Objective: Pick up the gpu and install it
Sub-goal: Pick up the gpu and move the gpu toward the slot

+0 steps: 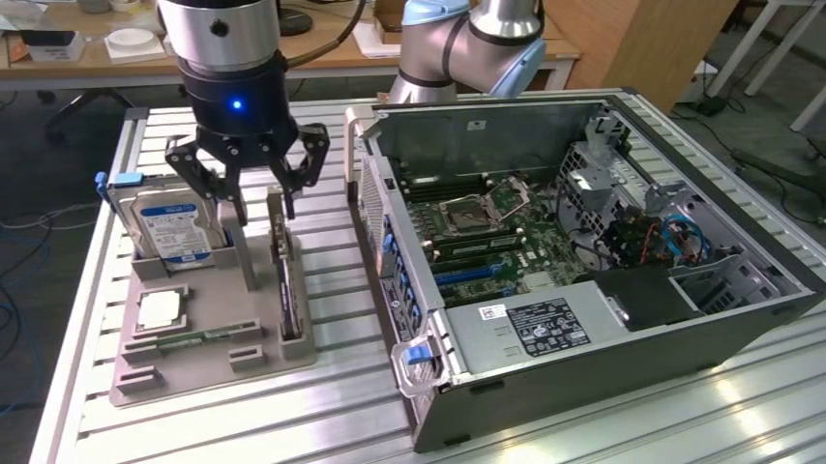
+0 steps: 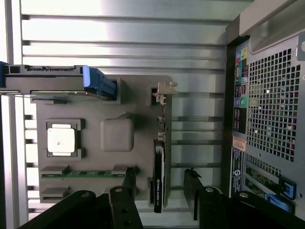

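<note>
Hand: the gripper hangs over the gray holder. Its fingers are wide apart and hold nothing.
Gpu: the gpu stands on its thin edge in a slot of the gray holder, with one finger on each side, not touching it.
Hard drive: the hard drive stands up in the gray holder.
Chip: the square chip lies flat on the gray holder.
Computer case: the open computer case sits just beside the gray holder.

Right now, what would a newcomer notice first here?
The open gripper hangs over the gpu, standing on edge in the grey tray. On the exterior view's right lies the big opened PC case, motherboard showing. A hard drive stands upright in the tray too.
</note>
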You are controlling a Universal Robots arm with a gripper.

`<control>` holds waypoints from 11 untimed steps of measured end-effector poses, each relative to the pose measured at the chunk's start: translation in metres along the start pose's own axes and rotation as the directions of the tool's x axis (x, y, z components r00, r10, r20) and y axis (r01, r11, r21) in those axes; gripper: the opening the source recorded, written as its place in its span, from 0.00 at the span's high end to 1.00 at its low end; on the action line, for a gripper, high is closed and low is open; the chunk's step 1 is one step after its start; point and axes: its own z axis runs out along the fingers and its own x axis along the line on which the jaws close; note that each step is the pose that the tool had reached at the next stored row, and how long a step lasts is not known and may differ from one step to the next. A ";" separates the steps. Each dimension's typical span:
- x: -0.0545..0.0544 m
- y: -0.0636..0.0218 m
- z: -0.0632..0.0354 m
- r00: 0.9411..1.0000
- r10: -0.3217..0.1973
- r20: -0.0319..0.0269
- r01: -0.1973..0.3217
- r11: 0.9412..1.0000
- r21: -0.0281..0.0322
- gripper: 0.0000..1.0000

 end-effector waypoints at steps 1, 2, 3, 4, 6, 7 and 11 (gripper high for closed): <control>0.000 -0.0004 0.0005 1.000 0.000 0.000 0.000 1.000 0.000 0.47; 0.000 -0.0008 0.0014 1.000 0.000 0.000 0.000 1.000 0.000 0.47; 0.000 -0.0013 0.0022 1.000 0.000 0.000 0.000 1.000 0.000 0.47; 0.000 -0.0018 0.0030 1.000 0.000 0.000 0.000 1.000 0.000 0.47; 0.000 -0.0028 0.0045 1.000 0.000 0.000 0.000 1.000 0.000 0.47; 0.000 -0.0029 0.0052 1.000 0.000 0.000 0.000 1.000 0.000 0.47; 0.000 -0.0037 0.0076 1.000 0.000 0.000 0.000 1.000 0.000 0.47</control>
